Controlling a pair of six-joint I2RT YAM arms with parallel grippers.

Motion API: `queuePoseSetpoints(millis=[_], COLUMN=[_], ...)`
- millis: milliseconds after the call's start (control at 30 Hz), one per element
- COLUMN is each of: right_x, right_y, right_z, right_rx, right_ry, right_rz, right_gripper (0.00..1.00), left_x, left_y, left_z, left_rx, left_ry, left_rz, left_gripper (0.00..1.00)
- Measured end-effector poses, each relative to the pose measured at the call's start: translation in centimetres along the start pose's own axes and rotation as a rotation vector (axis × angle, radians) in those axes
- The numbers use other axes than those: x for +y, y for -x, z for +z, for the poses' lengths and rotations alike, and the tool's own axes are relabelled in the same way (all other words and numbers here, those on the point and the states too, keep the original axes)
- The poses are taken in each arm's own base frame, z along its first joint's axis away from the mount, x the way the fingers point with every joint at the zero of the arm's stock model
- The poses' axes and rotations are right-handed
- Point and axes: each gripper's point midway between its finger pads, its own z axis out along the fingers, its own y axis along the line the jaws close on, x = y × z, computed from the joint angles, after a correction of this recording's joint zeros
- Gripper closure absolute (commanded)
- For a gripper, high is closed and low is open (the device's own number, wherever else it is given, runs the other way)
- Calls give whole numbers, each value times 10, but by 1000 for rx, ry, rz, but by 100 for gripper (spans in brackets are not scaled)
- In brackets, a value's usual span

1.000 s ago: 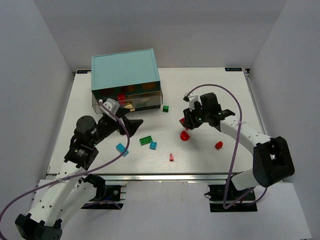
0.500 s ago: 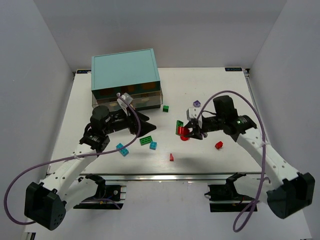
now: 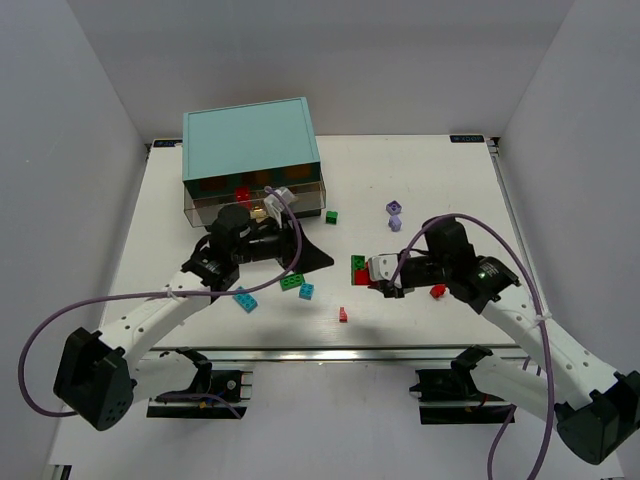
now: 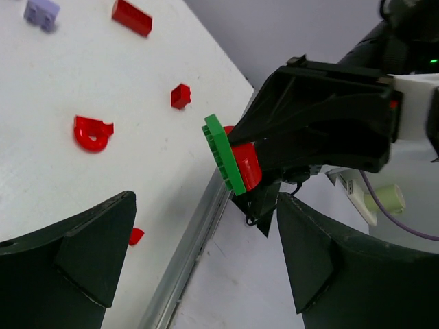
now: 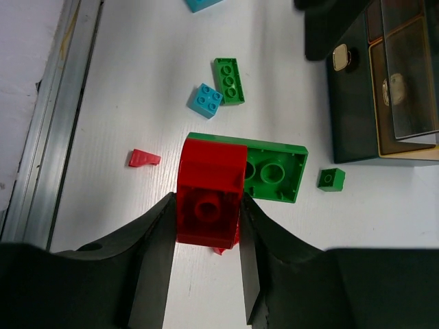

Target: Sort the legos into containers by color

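Observation:
My right gripper (image 5: 208, 226) is shut on a red brick (image 5: 209, 195) with a flat green plate (image 5: 278, 166) stuck to it, held above the table centre (image 3: 372, 272). My left gripper (image 3: 303, 257) is open and empty, pointing at that held piece (image 4: 236, 161); its fingers (image 4: 89, 250) frame it. Loose on the table lie a green brick (image 3: 291, 282), two cyan bricks (image 3: 306, 291) (image 3: 244, 299), a small red piece (image 3: 343, 314), a red piece (image 3: 437, 291), a small green cube (image 3: 331, 216) and lavender pieces (image 3: 394, 214). The teal cabinet (image 3: 252, 140) has one drawer (image 3: 255, 207) pulled out, with a red lego (image 3: 243, 192) inside.
A red arch piece (image 4: 92, 132) lies on the table below the held brick. The cabinet's drawer fronts with cream knobs (image 5: 393, 88) show at the right of the right wrist view. The table's metal front rail (image 3: 320, 350) runs along the near edge.
My right gripper has lifted the red brick with the green plate and carried it nearer. My left arm has swung right from the drawer toward the table centre.

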Motion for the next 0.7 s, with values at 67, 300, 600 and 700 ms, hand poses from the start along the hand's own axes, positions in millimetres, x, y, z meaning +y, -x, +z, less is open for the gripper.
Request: queuePoseSetpoints(millis=[67, 300, 600, 700], right_x=[-1, 12, 16, 16], right_y=[2, -9, -10, -9], right_z=[4, 17, 14, 13], right_rx=[8, 43, 53, 49], right_ry=[-3, 12, -26, -37], right_rz=[-13, 2, -25, -36], right_gripper=[100, 100, 100, 100], left_x=[3, 6, 7, 12], left_y=[-10, -37, -34, -40], left_z=[8, 37, 74, 81], left_rx=[29, 96, 97, 108], left_ry=[16, 64, 138, 176], left_rz=[-22, -52, -27, -25], left_gripper=[7, 10, 26, 37])
